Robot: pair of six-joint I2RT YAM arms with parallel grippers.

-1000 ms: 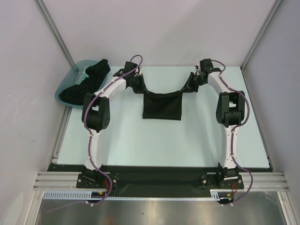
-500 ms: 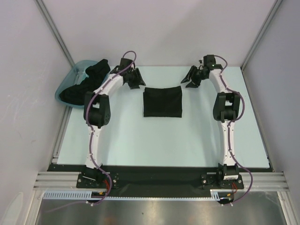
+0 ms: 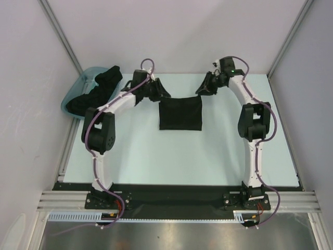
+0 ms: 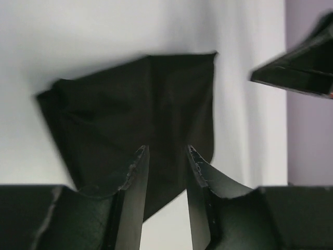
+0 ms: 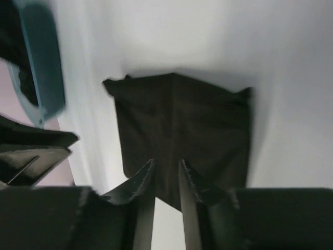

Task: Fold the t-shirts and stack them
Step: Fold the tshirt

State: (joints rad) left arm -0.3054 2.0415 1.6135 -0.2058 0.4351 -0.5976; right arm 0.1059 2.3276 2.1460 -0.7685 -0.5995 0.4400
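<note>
**A:** Start at the claws. How do they stand?

**B:** There are two. The left gripper (image 4: 166,150) has its two fingers parted with nothing between them. The right gripper (image 5: 166,163) shows a narrower gap, also with nothing in it. Neither pinches any cloth.

**A:** And what lies under them?

**B:** One folded t-shirt (image 3: 180,113), a black, roughly square shape lying flat on the table (image 3: 156,156), towards its far side. From above, the left gripper sits just beside the shirt's far left corner and the right gripper just beside its far right corner. Neither one touches the cloth.

**A:** Are there any more shirts?

**B:** There is one teal tub (image 3: 67,103) at the table's far left corner, well apart from the folded shirt. A heap of black cloth (image 3: 99,89) is piled in it and rises above the rim. I can't count how many shirts are in the heap.

**A:** So what's the tally?

**B:** Two grippers, four fingers, one folded shirt on the table, one tub and one heap.
</note>
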